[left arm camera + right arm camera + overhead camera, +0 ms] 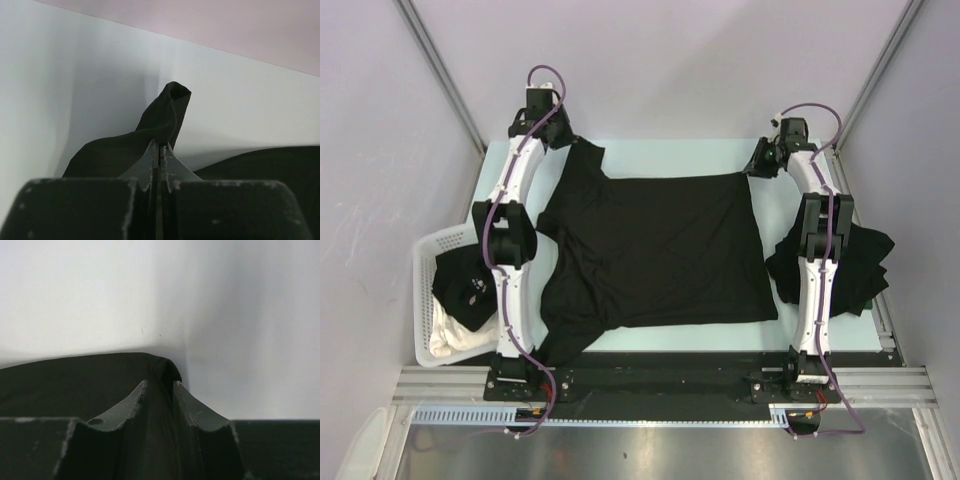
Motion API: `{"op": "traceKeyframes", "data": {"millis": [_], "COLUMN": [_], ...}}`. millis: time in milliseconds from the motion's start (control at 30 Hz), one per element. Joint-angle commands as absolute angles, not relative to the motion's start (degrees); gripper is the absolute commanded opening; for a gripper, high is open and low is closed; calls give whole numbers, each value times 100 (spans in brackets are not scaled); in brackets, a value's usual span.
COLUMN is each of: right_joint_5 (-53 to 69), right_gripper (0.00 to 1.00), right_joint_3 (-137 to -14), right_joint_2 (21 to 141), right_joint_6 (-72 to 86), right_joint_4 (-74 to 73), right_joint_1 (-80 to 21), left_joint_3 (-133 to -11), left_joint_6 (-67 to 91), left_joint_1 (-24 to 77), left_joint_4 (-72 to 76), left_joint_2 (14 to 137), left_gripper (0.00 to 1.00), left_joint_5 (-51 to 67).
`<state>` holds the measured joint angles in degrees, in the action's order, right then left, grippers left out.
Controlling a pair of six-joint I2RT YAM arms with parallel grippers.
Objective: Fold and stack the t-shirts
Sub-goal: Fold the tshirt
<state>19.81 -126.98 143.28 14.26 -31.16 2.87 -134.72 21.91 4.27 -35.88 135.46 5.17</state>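
Left end effector [159,148], at the far left corner of the worktop [670,155]: fingers clenched on a fold of the spread t-shirt [660,250], with the pinched fabric rising in a small peak just beyond the fingertips. Right end effector [160,384], at the far right corner of the same garment: fingers stand parted, one on either side of the rounded cloth corner, and are released rather than pinching it. The spread t-shirt is black and lies largely flat across the middle of the worktop, between the two arms. Its near left part is rumpled beside the left arm's base. A heap of black t-shirts [865,265] rests at the right edge of the worktop, partly beneath the right arm and just beside the spread garment. A white lattice basket [423,270] sits at the left edge, outside the left arm. It holds a crumpled black garment [460,285] bearing small white marks, and a white cloth [445,335] at its near end.
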Motion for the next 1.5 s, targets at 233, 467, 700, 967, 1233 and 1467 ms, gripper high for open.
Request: {"op": "traceKeyframes", "data": {"millis": [233, 467, 700, 967, 1233, 1467], "right_joint_5": [2171, 2118, 1855, 1714, 1626, 1617], "right_gripper": [24, 0, 0, 0, 0, 0], "right_joint_3": [-13263, -13306, -13535, -13605, -13746, -13799], "right_joint_2": [14695, 14704, 14687, 14651, 14730, 14748], "right_joint_6": [1424, 1442, 1389, 1433, 1424, 1433], "right_joint_4": [-3024, -2918, -2865, -2716, -2663, -2628], "right_joint_1": [308, 308, 369, 492, 554, 598], "left_joint_3": [-13447, -13430, -13605, -13842, -13983, -14045], "left_joint_6": [2004, 2030, 2083, 2162, 2197, 2267], "left_joint_1": [466, 466, 282, 35, 18, -167], "left_joint_4": [-3604, -3577, -3436, -3313, -3155, -2980], "left_joint_2": [12981, 13008, 13139, 13315, 13552, 13658], "left_gripper": [0, 0, 0, 0, 0, 0], "left_joint_5": [615, 633, 501, 536, 615, 808]}}
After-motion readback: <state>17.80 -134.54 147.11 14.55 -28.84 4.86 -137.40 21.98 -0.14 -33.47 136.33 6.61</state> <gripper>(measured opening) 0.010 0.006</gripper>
